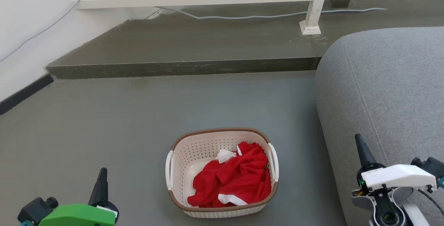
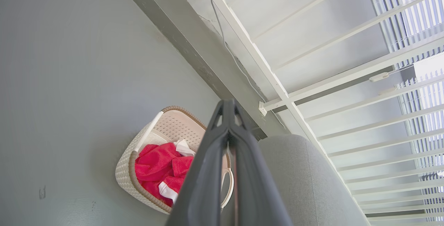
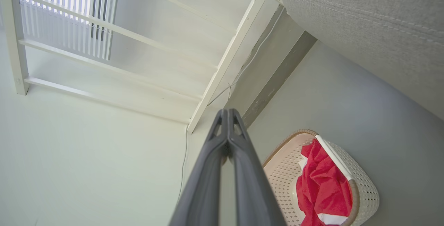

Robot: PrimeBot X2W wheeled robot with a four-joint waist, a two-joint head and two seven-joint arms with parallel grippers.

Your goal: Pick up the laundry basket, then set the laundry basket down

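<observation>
The laundry basket (image 1: 194, 153) is cream with a brown rim and white side handles. It stands on the grey floor low in the middle of the head view and holds red and white clothing (image 1: 236, 177). My left gripper (image 1: 102, 174) is shut and empty at the lower left, well left of the basket. At the lower right, over the sofa edge, my right gripper (image 1: 359, 141) is shut too. The left wrist view shows the basket (image 2: 135, 163) left of the closed fingers (image 2: 227, 108). The basket (image 3: 364, 187) lies right of the closed fingers (image 3: 227, 115) in the right wrist view.
A grey sofa (image 1: 392, 90) fills the right side, close to the basket. A raised concrete step (image 1: 180, 68) crosses behind, with a white railing (image 1: 312, 7) and a cable (image 1: 242, 17) on it. A white wall (image 1: 24, 38) runs along the left.
</observation>
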